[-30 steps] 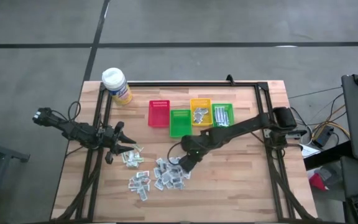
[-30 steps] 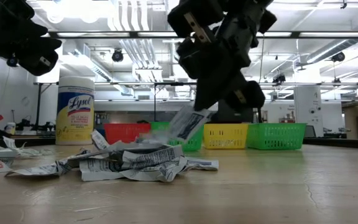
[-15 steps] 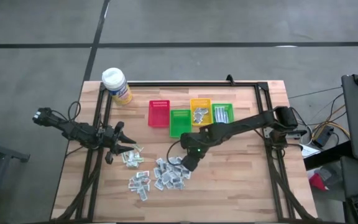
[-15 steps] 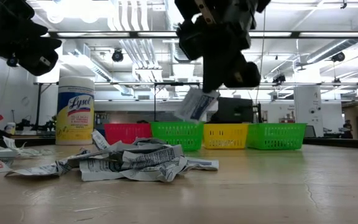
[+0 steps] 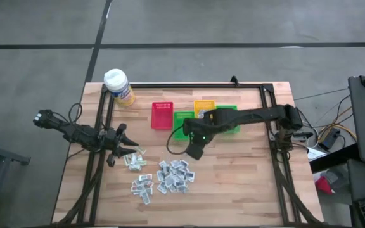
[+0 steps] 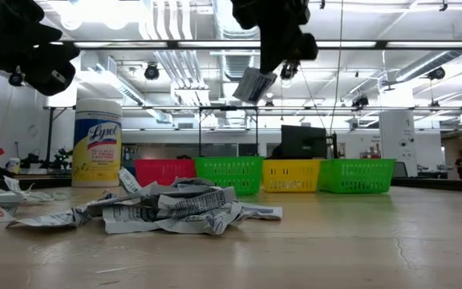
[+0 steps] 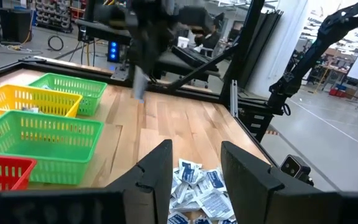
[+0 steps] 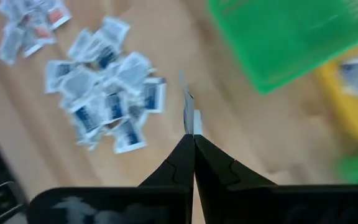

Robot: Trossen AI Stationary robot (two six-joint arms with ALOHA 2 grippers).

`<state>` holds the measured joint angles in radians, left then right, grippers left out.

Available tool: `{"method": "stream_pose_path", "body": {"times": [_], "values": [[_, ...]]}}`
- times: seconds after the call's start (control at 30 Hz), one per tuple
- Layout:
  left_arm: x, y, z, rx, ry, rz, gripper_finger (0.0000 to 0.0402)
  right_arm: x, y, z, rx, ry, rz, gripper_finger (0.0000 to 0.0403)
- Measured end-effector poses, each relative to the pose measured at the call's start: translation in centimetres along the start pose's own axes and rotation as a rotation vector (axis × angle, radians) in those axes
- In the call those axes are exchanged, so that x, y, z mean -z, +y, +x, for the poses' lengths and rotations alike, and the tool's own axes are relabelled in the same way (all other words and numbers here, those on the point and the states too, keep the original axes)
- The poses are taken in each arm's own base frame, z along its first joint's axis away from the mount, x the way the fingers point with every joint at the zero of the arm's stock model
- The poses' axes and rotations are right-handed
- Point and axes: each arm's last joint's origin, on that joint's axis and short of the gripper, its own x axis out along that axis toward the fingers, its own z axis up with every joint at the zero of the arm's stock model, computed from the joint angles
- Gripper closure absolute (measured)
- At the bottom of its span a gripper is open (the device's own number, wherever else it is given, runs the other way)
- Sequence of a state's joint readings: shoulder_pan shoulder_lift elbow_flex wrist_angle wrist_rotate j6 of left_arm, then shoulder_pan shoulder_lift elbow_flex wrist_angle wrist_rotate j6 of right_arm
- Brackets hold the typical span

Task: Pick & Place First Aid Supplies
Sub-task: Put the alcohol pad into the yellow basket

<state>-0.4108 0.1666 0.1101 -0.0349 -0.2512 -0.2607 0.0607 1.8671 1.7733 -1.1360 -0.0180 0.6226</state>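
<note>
The table (image 5: 246,183) is of pale wood planks, with a smooth matt surface where fine grain lines show. The packets (image 5: 170,175) look like thin paper or foil, white with blue print, crinkled and a little shiny. The 4 small bins (image 6: 233,172) are of plastic with a mesh wall, red, green and yellow, slightly glossy. The wipes canister (image 6: 96,143) is of smooth plastic with a glossy printed label. Both arms (image 5: 252,118) are of dark matt material
</note>
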Motion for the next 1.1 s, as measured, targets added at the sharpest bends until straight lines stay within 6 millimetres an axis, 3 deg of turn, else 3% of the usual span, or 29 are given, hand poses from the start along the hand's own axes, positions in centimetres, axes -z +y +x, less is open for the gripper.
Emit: {"method": "stream_pose_path", "body": {"times": [0.27,0.47,0.77,1.1], "values": [[0.0,0.0,0.0,0.000,0.000,0.000,0.0271,-1.3,-2.1,-4.0,0.190,-0.055,-0.005,0.0395],[0.0,0.0,0.0,0.000,0.001,0.000,0.0271,-2.1,-4.0,-5.6,0.308,-0.086,-0.010,0.0395],[0.0,0.0,0.0,0.000,0.000,0.000,0.0271,-3.4,-7.5,-5.1,0.405,-0.074,0.047,0.0395],[0.0,0.0,0.0,0.000,0.000,0.000,0.0271,-3.0,-8.0,-3.4,0.355,0.037,-0.086,0.0394]]}}
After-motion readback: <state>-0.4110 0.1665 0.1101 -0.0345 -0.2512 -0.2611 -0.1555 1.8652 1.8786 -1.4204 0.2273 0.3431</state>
